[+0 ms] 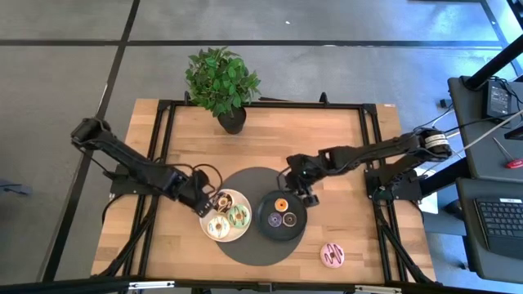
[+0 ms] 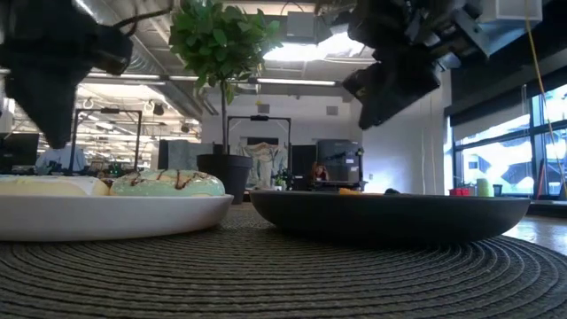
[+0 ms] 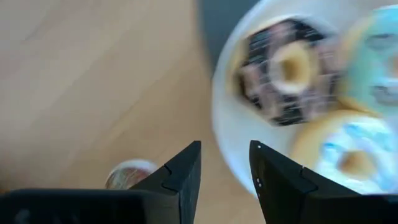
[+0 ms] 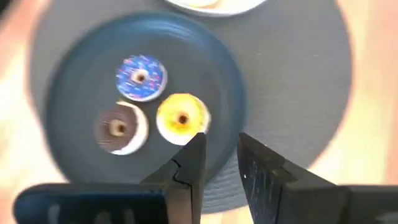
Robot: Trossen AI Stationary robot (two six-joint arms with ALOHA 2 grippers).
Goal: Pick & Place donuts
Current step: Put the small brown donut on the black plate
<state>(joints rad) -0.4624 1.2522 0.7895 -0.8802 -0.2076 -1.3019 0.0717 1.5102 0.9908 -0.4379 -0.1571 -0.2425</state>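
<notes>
A white plate (image 1: 207,214) holds three larger donuts: a chocolate one (image 1: 222,201), a green one (image 1: 239,216) and a white one (image 1: 217,228). A black plate (image 1: 294,206) holds three small donuts: orange (image 1: 280,204), purple (image 1: 289,219) and brown (image 1: 274,219). A pink donut (image 1: 333,255) lies flat on the bare wood near the table's near right corner. My left gripper (image 3: 225,149) hovers at the white plate's left rim, slightly open and empty. My right gripper (image 4: 219,140) hangs over the black plate's far right rim, next to the orange donut (image 4: 181,118), narrowly open and empty.
Both plates sit on a round dark woven placemat (image 1: 260,181) in the table's near middle. A potted plant (image 1: 222,82) stands at the far edge. Bare wood lies to the left and right of the mat. A black frame runs along the table's edges.
</notes>
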